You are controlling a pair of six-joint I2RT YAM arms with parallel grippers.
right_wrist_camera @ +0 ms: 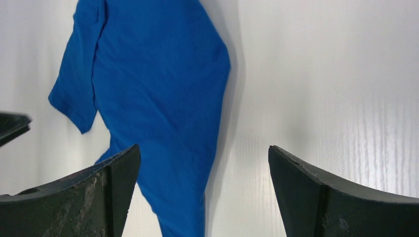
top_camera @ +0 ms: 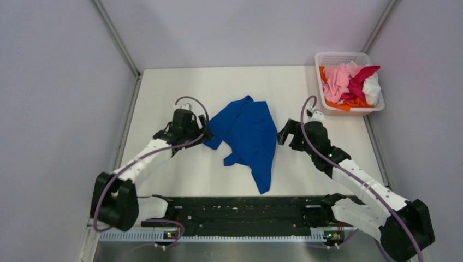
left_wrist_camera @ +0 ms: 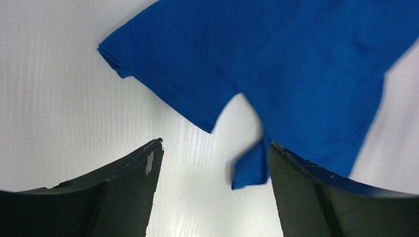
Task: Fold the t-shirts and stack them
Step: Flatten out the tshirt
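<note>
Fingers (left_wrist_camera: 133,182) of left gripper (top_camera: 207,134) and right gripper (top_camera: 284,134) wide apart, empty; blue t-shirt (top_camera: 248,134) between

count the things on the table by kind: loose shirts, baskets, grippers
loose blue t-shirt: 1
white basket: 1, clothes pile inside not separable
grippers: 2, left gripper and right gripper
total: 4

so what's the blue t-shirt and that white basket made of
Blue t-shirt: soft matte cloth, probably cotton; it lies limp with folds and creases. White basket: looks like rigid moulded plastic, going by its straight rim and mesh-perforated wall; too small to judge gloss.
</note>
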